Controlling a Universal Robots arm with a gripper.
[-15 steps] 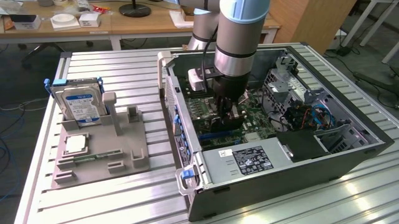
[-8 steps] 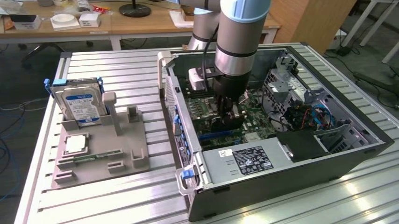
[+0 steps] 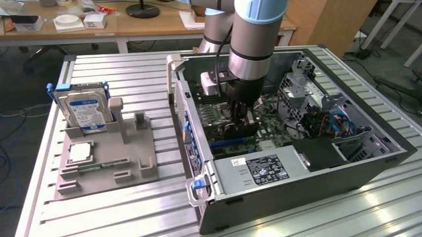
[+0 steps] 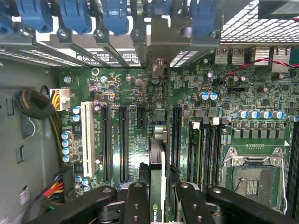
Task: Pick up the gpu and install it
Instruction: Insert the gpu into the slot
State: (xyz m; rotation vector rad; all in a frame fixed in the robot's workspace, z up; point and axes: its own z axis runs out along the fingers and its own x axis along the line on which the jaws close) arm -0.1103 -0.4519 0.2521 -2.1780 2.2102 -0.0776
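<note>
Gripper (image 4: 160,189) is closed on the gpu (image 4: 157,154), which stands edge-on between the fingers (image 4: 136,200), low over the motherboard (image 4: 135,79) inside the case (image 3: 310,192). Its bracket end meets the rear wall. Long slots (image 4: 122,140) flank it closely. Whether it is seated cannot be told.

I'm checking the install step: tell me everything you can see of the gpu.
The gpu is a thin dark card seen edge-on, with a green logo strip near the gripper and a silvery bracket toward the rear slots of the case. It stands upright, clamped in the gripper, above the motherboard between long slots; whether it is seated cannot be told.
</note>
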